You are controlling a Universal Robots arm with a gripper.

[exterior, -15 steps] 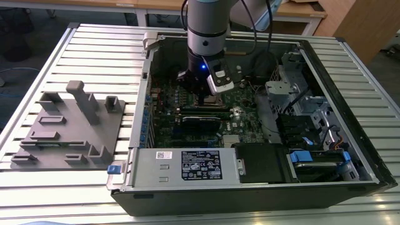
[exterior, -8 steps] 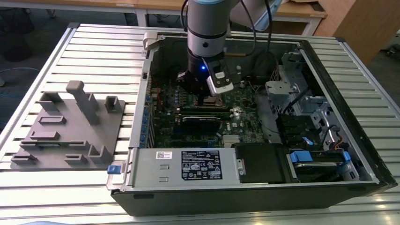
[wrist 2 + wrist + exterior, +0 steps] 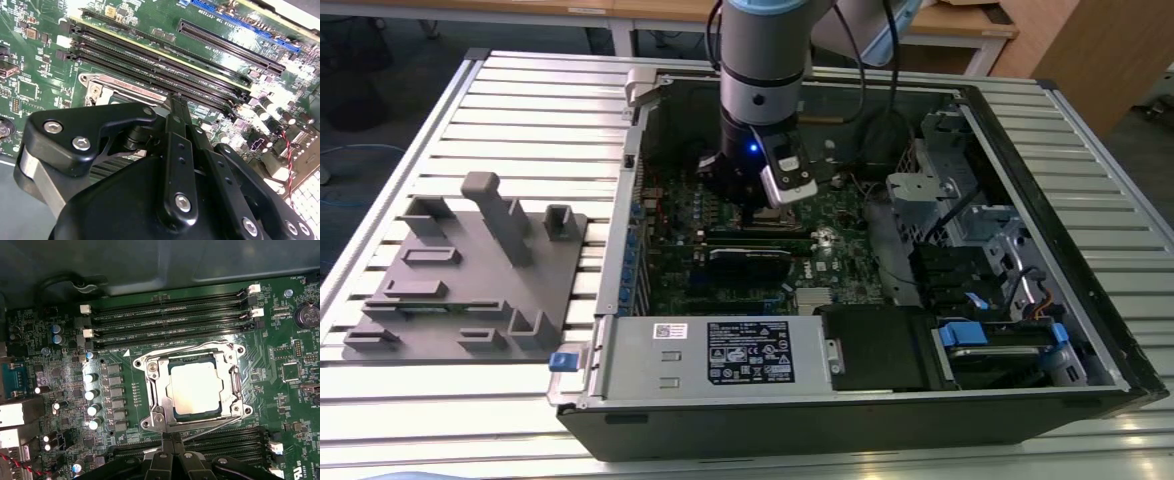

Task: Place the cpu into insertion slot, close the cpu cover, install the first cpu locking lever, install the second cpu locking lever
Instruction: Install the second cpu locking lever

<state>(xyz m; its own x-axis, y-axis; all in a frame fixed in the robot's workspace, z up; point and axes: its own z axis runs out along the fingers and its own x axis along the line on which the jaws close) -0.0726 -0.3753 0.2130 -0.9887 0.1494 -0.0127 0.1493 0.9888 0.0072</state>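
Arm lowered into the open case [image 3: 881, 400], gripper [image 3: 769, 205] down over the board [image 3: 720, 270] near its middle in the exterior view

Seen in the first wrist view: cpu [image 3: 194, 388] already seated flat in the slot [image 3: 230, 390], dull silver top showing through the window of the cover [image 3: 159, 390]. Cover lying down over the chip, frame flat on the socket rim, so placing and closing judged done. Thin lever wires [image 3: 220, 346] running along the socket edges; whether both are hooked under their catches cannot be told, though one wire slants across the near edge toward the gripper rather than lying snug, probably not latched

Gripper [image 3: 172, 439] with fingers drawn together to a narrow tip, nothing between them, tip just at the socket's near edge beside that slanting wire. Pinched shut most likely to make one stiff point for pushing a lever instead of grasping. Contact with the wire itself not clear

In the second wrist view, same narrow tip [image 3: 176, 102] pointing down at the socket corner [image 3: 95, 90], memory slots [image 3: 165, 65] just beyond, right up against the fingertips in view. Approach from the socket's edge likely chosen to keep the linkage off the chip and off the tall capacitors [image 3: 91, 395] flanking the socket

Grey parts tray [image 3: 467, 290] on the table [image 3: 520, 90] at the exterior view's left, well apart from the work
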